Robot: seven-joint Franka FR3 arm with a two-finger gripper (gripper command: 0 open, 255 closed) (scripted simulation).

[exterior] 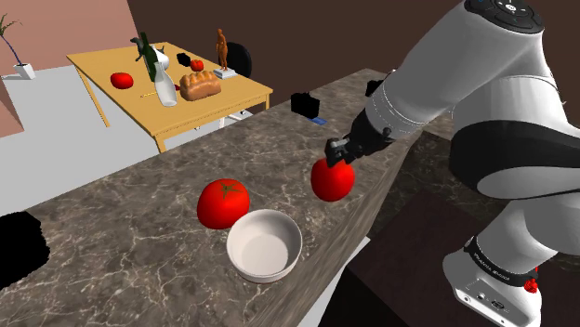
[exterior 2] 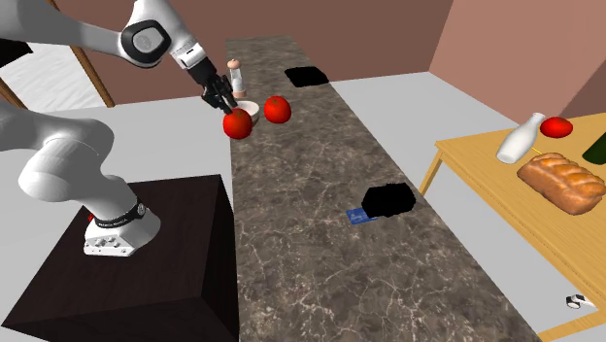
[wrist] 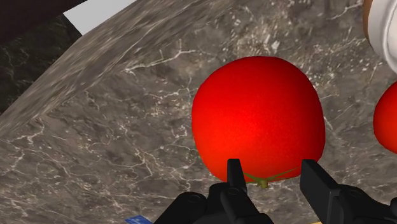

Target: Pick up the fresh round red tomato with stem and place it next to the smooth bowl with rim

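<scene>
My black gripper point(exterior: 336, 153) is shut on a round red tomato point(exterior: 333, 179) at its green stem end and holds it just above the dark marble counter point(exterior: 139, 232). In the wrist view the fingers point(wrist: 234, 172) clasp the tomato point(wrist: 257, 121) from both sides. A white rimmed bowl point(exterior: 265, 244) stands on the counter to the shoulder view's lower left of the held tomato. A second red tomato with a stem point(exterior: 222, 202) rests right beside the bowl. From the second exterior view, the held tomato point(exterior 2: 237, 123) hangs just in front of the bowl point(exterior 2: 249, 109).
A black box point(exterior: 305, 103) and a small blue card point(exterior: 319, 121) lie farther along the counter. A slim shaker point(exterior 2: 235, 75) stands behind the bowl. A wooden table point(exterior: 237, 88) beyond carries bread, a bottle and another tomato. The dark stand point(exterior 2: 126, 253) adjoins the counter.
</scene>
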